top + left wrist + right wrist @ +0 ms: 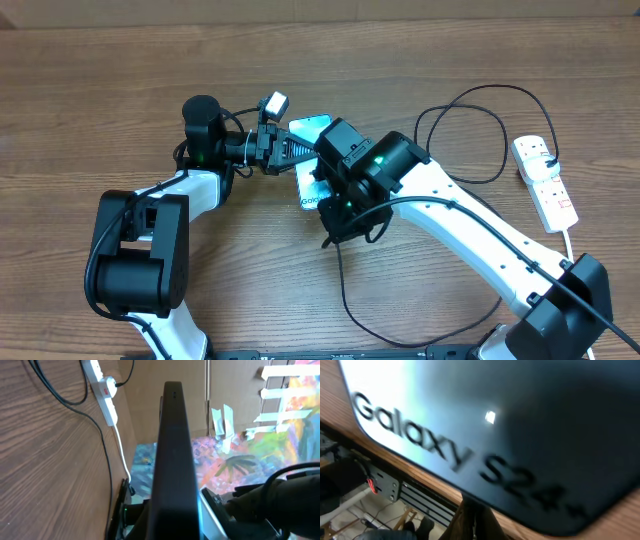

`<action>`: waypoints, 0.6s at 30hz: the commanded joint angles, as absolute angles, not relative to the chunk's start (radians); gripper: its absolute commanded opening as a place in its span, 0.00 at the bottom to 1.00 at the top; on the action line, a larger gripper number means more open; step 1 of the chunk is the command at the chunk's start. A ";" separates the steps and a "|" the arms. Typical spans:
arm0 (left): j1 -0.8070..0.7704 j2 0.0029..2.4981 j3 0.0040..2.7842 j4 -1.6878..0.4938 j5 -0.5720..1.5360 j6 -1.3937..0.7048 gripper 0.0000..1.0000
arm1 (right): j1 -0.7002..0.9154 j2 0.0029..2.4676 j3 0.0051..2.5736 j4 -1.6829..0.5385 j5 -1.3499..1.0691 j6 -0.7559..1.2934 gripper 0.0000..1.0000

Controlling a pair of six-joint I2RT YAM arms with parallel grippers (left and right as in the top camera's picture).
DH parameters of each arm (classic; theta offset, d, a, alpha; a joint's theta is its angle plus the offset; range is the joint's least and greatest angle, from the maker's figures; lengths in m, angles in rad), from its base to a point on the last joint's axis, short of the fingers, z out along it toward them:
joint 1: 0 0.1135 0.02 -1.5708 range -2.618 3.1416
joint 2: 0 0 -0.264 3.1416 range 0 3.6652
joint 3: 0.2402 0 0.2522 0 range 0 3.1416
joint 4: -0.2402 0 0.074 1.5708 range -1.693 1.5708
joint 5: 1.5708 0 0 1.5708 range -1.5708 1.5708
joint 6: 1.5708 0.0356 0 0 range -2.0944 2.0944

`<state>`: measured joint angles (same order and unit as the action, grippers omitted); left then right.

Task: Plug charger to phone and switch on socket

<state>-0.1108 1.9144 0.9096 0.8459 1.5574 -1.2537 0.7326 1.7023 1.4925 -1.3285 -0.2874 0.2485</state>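
**A:** Where's the phone (311,127)?

**B:** Mid-desk (100,80), between my two hands. My left hand (290,148) is clamped on its long side, and that wrist view shows it edge-on.

**A:** And the right?

**B:** My right hand (470,522) is pressed together just beside the end printed "Galaxy S24+". I can't tell whether it pinches anything.

**A:** The charger (470,100)?

**B:** Its cable loops over the desk to my right, with the plug head at the socket (545,185), and runs on to my right hand, beside the phone's end.
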 commanded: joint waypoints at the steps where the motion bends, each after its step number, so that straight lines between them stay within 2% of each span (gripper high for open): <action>1: -0.110 1.905 0.932 0.854 1.582 -1.169 0.04 | 0.727 1.706 1.525 -1.340 -0.279 0.261 0.04; 18: -0.110 1.905 0.932 0.854 1.581 -1.154 0.04 | 0.727 1.707 1.525 -1.306 -0.342 0.292 0.04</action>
<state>-0.1108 1.9144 0.9100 0.8459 1.5574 -1.1713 0.7326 1.7023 1.4925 -1.3163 -0.3332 0.2848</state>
